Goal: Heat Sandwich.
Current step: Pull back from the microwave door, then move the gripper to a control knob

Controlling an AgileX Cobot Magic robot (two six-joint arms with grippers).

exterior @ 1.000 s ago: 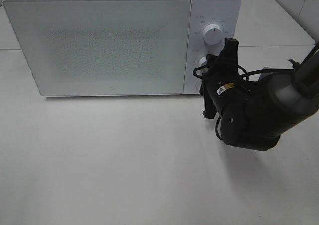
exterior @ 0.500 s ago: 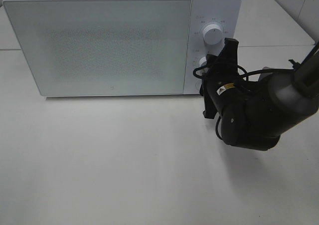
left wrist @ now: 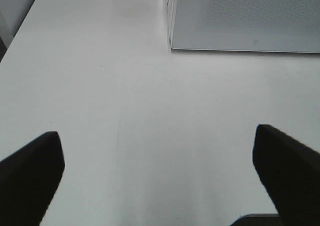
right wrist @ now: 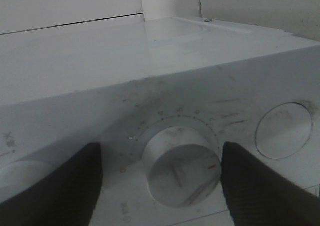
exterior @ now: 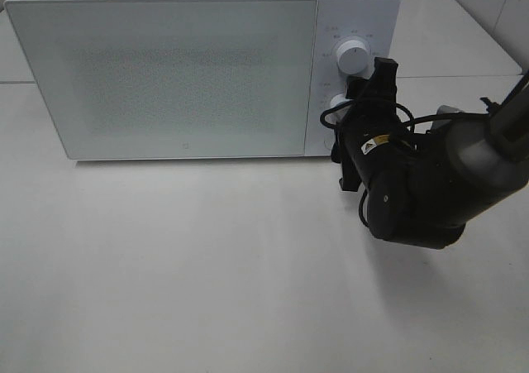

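The left tool (left wrist: 156, 133), seen only from its own wrist camera, hangs over the bare white worktop (left wrist: 150, 85) with its two dark fingers (left wrist: 35, 171) spread wide and nothing between them. A lower corner of the white microwave (left wrist: 240, 20) shows beyond it.

From the high camera, the microwave (exterior: 190, 75) stands at the back of the worktop (exterior: 207, 265) with its frosted door (exterior: 173, 75) shut flat against the cabinet. The sandwich cannot be seen in any view, and the door's speckled panel shows nothing behind it.

On the control panel to the right of the door sit two white dials. The upper knob (exterior: 353, 56) stands clear, and the lower knob (exterior: 337, 102) is partly covered by the black right arm (exterior: 413, 191), which reaches in from the right edge.

The right tool (exterior: 351, 117) is turned on its side and faces the panel. In its wrist view, the right tool (right wrist: 161, 145) has its jaws parted on either side of the lower knob (right wrist: 180, 171), which bears a short red mark. One finger (right wrist: 70, 186) stands off from the dial with panel showing between them. The other is just beside it, and whether they touch cannot be told. A flat round button (right wrist: 282, 131) lies beyond that finger.
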